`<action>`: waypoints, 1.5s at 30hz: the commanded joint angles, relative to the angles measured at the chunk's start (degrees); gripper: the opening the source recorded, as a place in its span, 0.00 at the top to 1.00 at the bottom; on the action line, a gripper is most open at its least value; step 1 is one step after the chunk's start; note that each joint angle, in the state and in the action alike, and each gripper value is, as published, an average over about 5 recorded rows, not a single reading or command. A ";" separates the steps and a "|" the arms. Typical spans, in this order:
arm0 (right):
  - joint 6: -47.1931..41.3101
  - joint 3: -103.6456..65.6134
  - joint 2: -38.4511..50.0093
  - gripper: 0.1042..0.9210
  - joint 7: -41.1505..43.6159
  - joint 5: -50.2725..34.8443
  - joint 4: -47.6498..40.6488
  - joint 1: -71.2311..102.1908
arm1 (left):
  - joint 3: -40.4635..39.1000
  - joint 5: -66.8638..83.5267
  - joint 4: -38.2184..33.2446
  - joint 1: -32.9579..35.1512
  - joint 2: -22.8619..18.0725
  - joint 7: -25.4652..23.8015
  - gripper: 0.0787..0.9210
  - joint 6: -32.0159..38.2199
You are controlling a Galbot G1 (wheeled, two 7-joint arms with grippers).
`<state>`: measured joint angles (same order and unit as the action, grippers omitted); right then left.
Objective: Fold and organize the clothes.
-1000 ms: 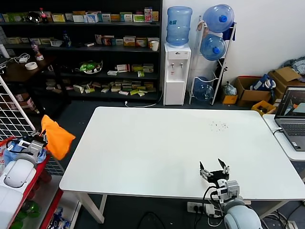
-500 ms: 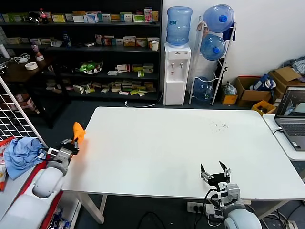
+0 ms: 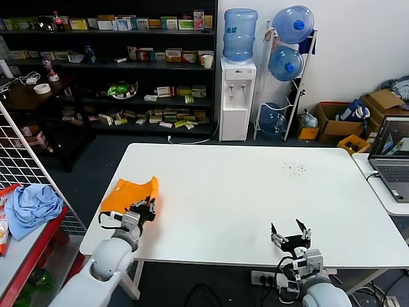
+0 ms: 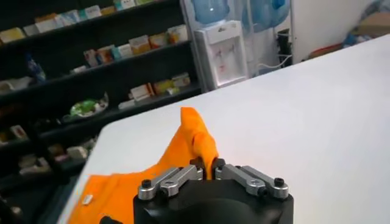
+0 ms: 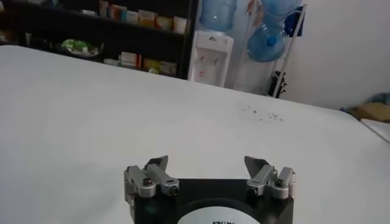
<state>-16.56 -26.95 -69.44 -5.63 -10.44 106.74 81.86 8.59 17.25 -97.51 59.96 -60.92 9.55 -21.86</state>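
While the left gripper (image 3: 146,206) is pinching the T-shirt (image 3: 128,194) over the table's (image 3: 243,192) left near part, the open right gripper (image 3: 289,233) is waiting near-right; the bunched cloth, lying fully on the tabletop, should stay there once released.

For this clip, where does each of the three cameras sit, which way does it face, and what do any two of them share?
Head view: on the robot's head, looking forward and down over the white table toward shelves; shows the left gripper shut on the orange T-shirt and the right gripper open at the near edge.
Left wrist view: on the left wrist, facing along its fingers pinching the shirt.
Right wrist view: on the right wrist, facing across bare tabletop past its open fingers.
Shared: all three show the water dispenser.
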 commanded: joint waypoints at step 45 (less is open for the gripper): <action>9.11 4.37 -2.48 0.12 9.25 -16.89 -14.07 -15.57 | -5.75 12.94 0.17 -4.60 -15.91 -1.87 0.14 17.10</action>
<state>-12.09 -25.38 -69.86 -1.53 -20.88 97.95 73.21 -2.53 35.76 -90.85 53.68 -85.74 12.21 -8.70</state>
